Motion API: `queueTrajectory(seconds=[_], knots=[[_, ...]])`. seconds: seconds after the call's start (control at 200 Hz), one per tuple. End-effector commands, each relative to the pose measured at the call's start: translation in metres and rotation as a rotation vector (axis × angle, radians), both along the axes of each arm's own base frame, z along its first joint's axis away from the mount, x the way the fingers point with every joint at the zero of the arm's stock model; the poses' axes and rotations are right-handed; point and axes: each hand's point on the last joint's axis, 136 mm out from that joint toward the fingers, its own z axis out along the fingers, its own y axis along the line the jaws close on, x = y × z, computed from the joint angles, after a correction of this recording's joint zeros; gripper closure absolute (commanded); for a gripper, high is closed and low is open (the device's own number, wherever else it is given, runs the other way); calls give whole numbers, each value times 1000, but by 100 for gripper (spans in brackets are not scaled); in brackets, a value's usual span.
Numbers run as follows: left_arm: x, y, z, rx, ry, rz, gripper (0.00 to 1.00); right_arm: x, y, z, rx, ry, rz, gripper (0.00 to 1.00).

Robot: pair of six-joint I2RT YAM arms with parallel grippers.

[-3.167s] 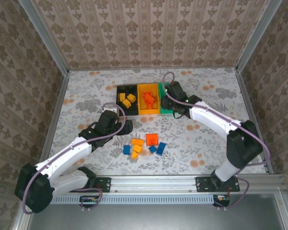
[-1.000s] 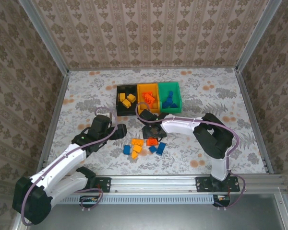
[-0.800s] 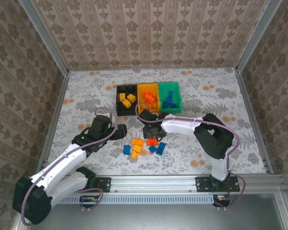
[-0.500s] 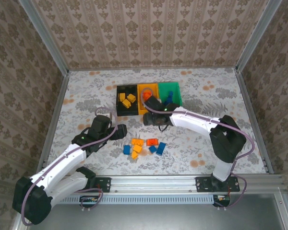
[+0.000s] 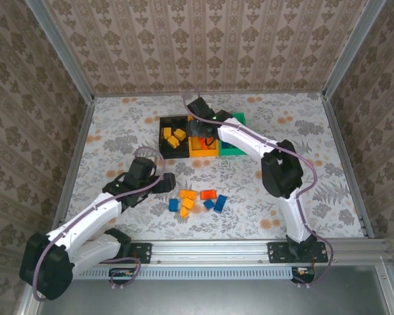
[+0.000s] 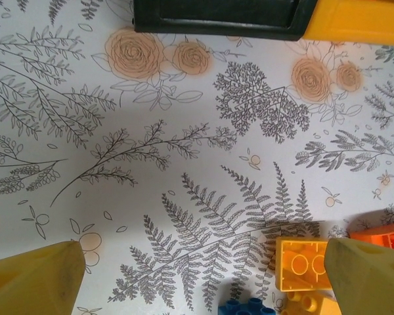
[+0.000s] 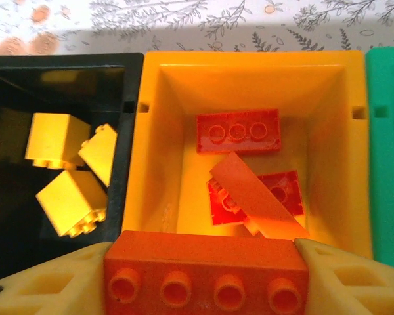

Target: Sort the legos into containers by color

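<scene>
The flowered desk (image 5: 118, 131) runs out to wallpapered walls on three sides and to a metal rail (image 5: 217, 249) along the near edge. Wide stretches of bare surface lie open to the left and right of the work.

The right arm (image 5: 249, 141) reaches far across to the bins. The left arm (image 5: 92, 216) stretches forward over the middle ground.

The containers (image 5: 203, 153) stand as a joined row toward the far side, with a strip of clear desk behind them. They are the black bin (image 5: 161, 139), the yellow-orange bin (image 7: 159, 164) and the green bin (image 5: 240, 119).

The right gripper (image 7: 200, 279) hangs over the yellow-orange bin, clamped end to end on a long red-orange brick (image 7: 200, 262) with four studs facing the camera. Below it, more red-orange pieces (image 7: 238, 131) lie tumbled inside. Three yellow bricks (image 7: 52, 138) sit in the black bin next door.

The left gripper (image 6: 200, 282) is spread wide with nothing between its fingers. It sits low over bare desk, short of the black bin's front wall. Its right finger (image 6: 368, 275) is just beside a yellow-orange brick (image 6: 302, 266).

The loose legos (image 5: 208, 194), a small mixed cluster of yellow-orange, red-orange and blue, lie between the bins and the rail.
</scene>
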Motion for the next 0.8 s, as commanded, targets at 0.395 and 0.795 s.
queueTrajectory(seconds=[0.395, 0.795], knots=[[-8, -29, 7, 60, 31, -168, 9, -17, -13, 61, 64, -91, -9, 13], [-32, -77, -16, 263, 100, -384, 11, -88, -73, 30, 102, -31, -85, 13]])
